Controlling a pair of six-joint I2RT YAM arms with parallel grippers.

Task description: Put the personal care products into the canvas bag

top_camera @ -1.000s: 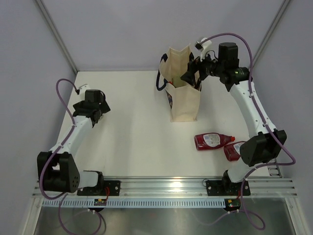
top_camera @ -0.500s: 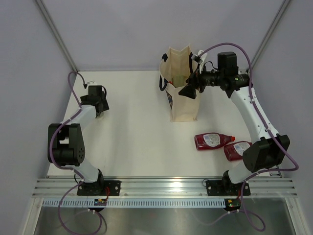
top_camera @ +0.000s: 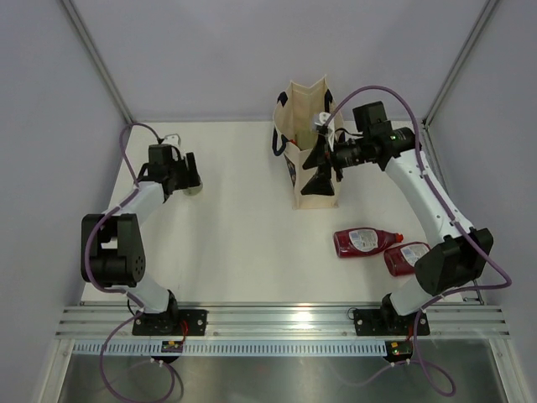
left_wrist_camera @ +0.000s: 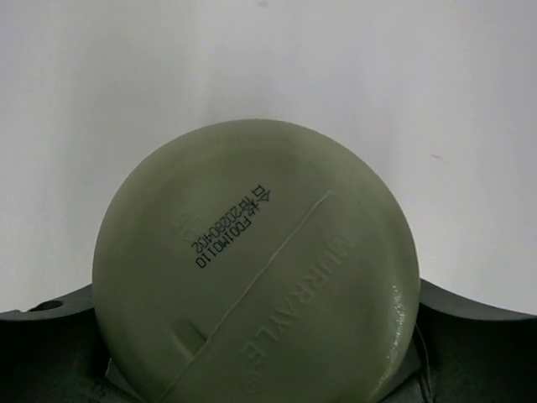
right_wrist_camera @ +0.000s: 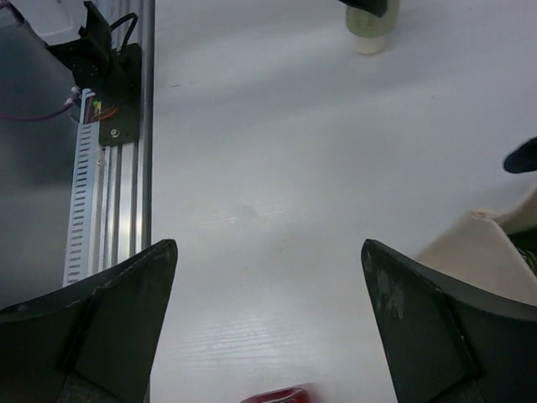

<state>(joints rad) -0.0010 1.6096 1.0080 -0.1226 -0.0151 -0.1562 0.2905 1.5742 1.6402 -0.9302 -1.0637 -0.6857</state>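
An olive-grey bottle (left_wrist_camera: 256,269) fills the left wrist view, round base toward the camera. My left gripper (top_camera: 186,172) is shut on it, with dark fingers (left_wrist_camera: 470,336) hugging both sides. From above, the bottle (top_camera: 194,188) is a pale bit at the table's left. The canvas bag (top_camera: 312,198) stands upright at the back centre. My right gripper (top_camera: 316,170) hangs open and empty in front of the bag's near face. Two dark red bottles (top_camera: 365,242) (top_camera: 407,256) lie on the table right of the bag.
In the right wrist view, between the open right gripper (right_wrist_camera: 268,243), I see bare table, the rail (right_wrist_camera: 117,126) at the near edge, a sliver of a red bottle (right_wrist_camera: 277,395) and the bag's corner (right_wrist_camera: 478,243). Grey walls enclose the table.
My left gripper has swung right and closed on the olive-grey bottle. My right gripper has moved from over the bag's mouth down and left, in front of the bag, still open.
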